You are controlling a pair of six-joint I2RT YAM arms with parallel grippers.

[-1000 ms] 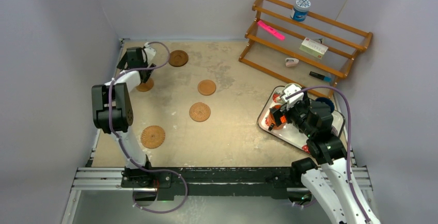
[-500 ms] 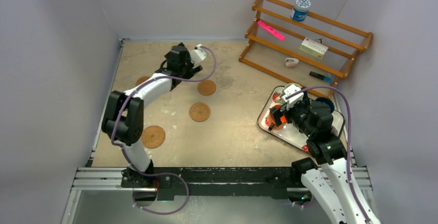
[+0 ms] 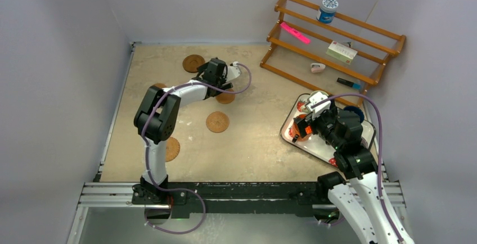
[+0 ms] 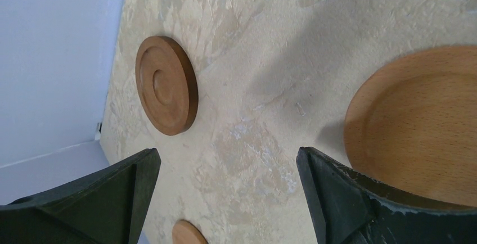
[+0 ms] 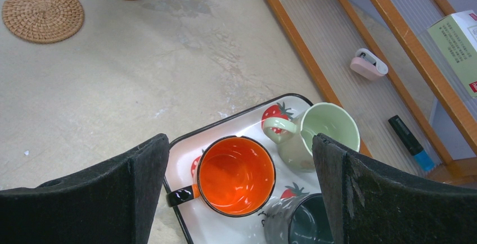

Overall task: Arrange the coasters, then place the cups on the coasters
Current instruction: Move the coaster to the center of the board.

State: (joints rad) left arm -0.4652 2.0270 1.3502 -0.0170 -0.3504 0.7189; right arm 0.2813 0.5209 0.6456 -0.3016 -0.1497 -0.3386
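Brown coasters point(image 3: 217, 122) lie scattered on the counter point(image 3: 253, 137), one close under the left tool point(image 4: 225, 159), which is spread wide and empty. The right tool point(image 5: 239, 143), equally spread, hovers above the cups point(image 5: 236, 175) standing on the tray point(image 5: 242, 117).

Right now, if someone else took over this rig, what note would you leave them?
Left gripper: open, empty, over the table between a dark wooden coaster and a lighter rimmed wooden coaster.
Right gripper: open, empty, above the strawberry tray.
Coasters: five scattered on the table's left half, one a woven coaster; no tidy layout.
Cups: orange mug, pale green mug and dark grey-teal mug stand on the tray; a dark blue cup is there too.
Done: no cup is on a coaster.
Left: arrange the coasters, then set each cup on one.
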